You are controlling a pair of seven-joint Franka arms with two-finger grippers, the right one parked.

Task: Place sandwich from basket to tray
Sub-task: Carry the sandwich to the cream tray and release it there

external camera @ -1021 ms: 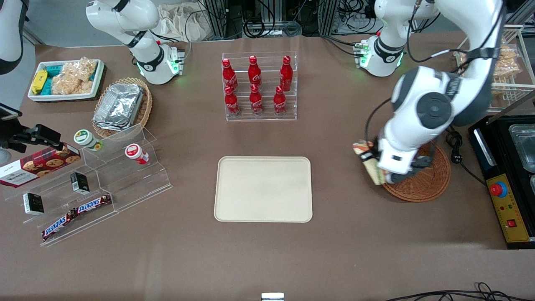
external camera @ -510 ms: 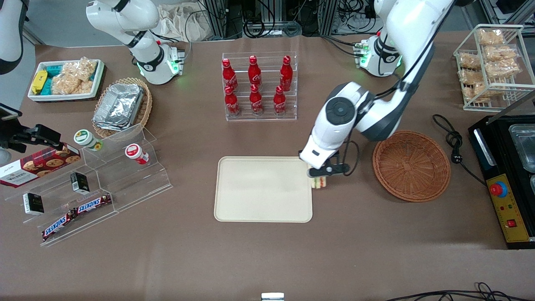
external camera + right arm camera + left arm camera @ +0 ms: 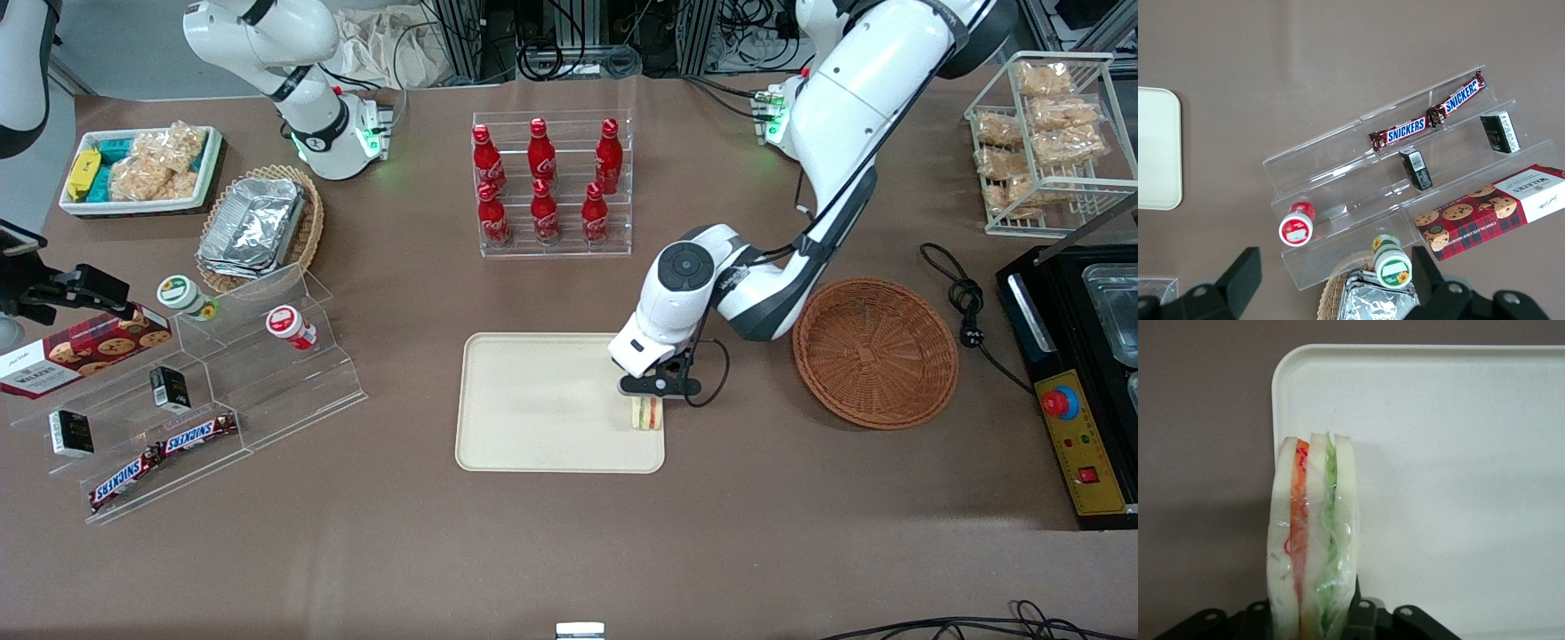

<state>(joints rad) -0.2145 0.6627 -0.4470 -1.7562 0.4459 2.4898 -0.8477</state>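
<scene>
Gripper [image 3: 647, 397] sits right of centre in the front frame, over the tray [image 3: 533, 409], fingers clamped on the upright sandwich [image 3: 646, 413]; basket [image 3: 876, 352] lies further right.

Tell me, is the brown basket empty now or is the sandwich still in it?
Empty: the basket shows only bare weave. The gripper holds the sandwich over the tray.

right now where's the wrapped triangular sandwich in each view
Front view: the clear-wrapped triangular sandwich hangs from the left arm's hand over the flat cream rectangular tray, at its edge nearest the round reddish-brown wicker basket.
Left wrist view: sandwich upright, gripped.
Right wrist view: not in it.
Shared landmark: the tray.
</scene>
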